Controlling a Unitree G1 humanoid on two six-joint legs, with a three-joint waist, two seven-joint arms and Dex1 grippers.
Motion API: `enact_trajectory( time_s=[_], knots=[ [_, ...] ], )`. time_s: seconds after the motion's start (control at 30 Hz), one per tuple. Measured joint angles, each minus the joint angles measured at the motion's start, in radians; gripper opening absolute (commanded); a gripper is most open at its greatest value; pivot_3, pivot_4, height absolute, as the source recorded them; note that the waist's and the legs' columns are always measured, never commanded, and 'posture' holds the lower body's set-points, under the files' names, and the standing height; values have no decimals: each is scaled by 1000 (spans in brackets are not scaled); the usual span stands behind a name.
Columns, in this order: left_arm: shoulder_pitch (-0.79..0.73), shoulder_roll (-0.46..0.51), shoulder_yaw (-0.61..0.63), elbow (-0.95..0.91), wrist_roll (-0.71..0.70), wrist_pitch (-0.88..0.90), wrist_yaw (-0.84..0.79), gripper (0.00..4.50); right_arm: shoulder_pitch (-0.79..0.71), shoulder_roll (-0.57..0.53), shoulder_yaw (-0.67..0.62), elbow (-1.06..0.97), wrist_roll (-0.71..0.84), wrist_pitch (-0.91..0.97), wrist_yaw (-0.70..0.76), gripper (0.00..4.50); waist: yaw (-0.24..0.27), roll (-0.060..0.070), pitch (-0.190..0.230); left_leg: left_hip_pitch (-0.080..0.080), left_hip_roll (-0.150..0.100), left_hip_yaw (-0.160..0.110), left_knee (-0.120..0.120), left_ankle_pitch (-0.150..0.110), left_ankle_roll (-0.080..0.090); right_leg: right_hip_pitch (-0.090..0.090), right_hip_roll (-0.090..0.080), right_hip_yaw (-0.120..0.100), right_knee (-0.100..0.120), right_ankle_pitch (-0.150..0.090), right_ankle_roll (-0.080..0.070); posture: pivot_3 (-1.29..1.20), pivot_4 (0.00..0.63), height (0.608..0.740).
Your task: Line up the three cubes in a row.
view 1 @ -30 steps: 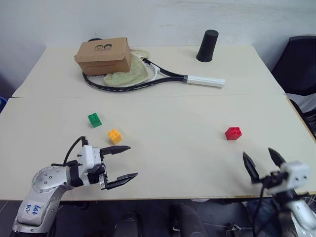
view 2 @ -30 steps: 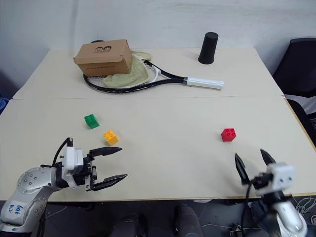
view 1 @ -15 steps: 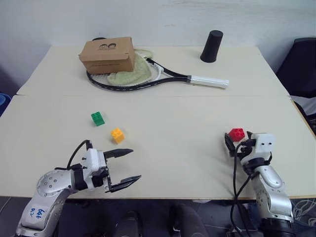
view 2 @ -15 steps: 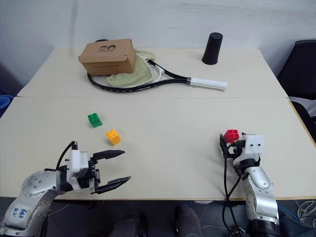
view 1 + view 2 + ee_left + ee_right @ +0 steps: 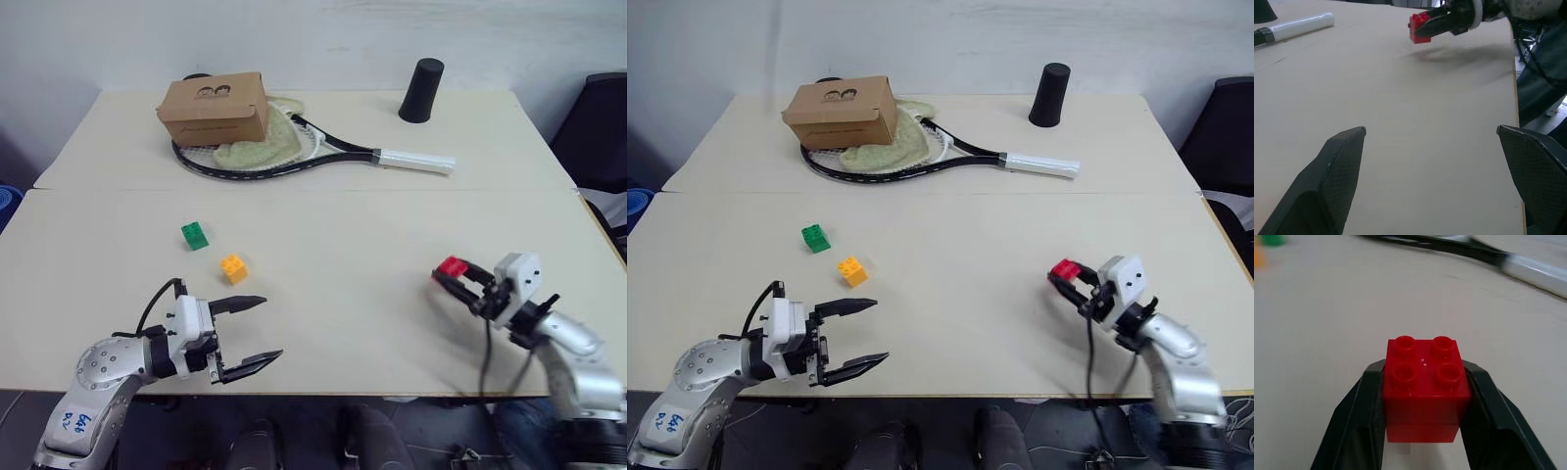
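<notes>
Two bricks, the green brick (image 5: 194,235) and orange-yellow brick (image 5: 233,267), sit near each other on the table (image 5: 333,225), well left of the right gripper (image 5: 458,278), clamped on the red brick (image 5: 1422,387). Left gripper (image 5: 245,331) gapes empty nearest them.

Three small studded plastic toy bricks are showing: one red brick (image 5: 1422,387), one green brick (image 5: 194,235) and one orange-yellow brick (image 5: 233,267). One brown cardboard box (image 5: 215,108) is sitting at the far side of the pale tabletop (image 5: 323,225). One black-framed racket with a white grip (image 5: 313,152) is lying there, along with one pale green cloth (image 5: 257,142). One black tapered cup (image 5: 422,90) is standing upside down. Two two-fingered black end effectors are appearing, one left (image 5: 250,331) and one right (image 5: 458,282).
</notes>
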Motion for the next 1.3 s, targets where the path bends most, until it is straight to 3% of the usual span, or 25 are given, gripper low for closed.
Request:
enact_trajectory(
  time_s=[0.13,0.27,0.37,0.5,0.7,1.17,1.3],
  knots=[
    [-2,1,1,2,0,2,-5,4500,-57,-57,114,53,-4,-37,281,1512,-1,-2,0,0,1,0,0,0,-1,0,1,0,0,0,0,0,150,740],
    [-1,2,2,2,0,5,-5,4500,-118,-55,168,141,-29,-108,395,1512,2,-2,0,0,0,0,1,0,-1,0,-1,0,0,0,0,0,150,740],
    [21,23,7,-5,-1,22,-7,4500,-263,36,205,317,-69,-212,421,1512,-11,-4,2,0,1,1,2,1,-2,0,0,0,1,1,-1,0,150,740],
    [36,41,29,-21,-5,41,-10,4500,-330,123,256,429,-94,-270,429,1512,-7,-3,2,0,1,0,1,4,-8,-1,-1,0,2,0,-3,0,150,740],
    [49,53,88,-44,-12,66,8,4500,-357,131,266,517,-94,-332,434,1512,-1,-3,2,0,-1,0,3,3,-5,1,-4,0,1,0,-1,0,150,740],
    [0,79,81,-47,-17,116,-26,4500,-452,125,355,686,-57,-461,446,1512,-3,-6,1,3,-1,0,3,3,-5,3,-5,-1,2,1,-1,0,150,740],
    [-8,79,80,-49,-18,125,-37,4500,-469,109,358,755,-79,-433,444,2705,-1,-6,1,2,-1,-1,3,3,-5,2,-6,-1,2,1,-2,0,150,740]
  ],
)
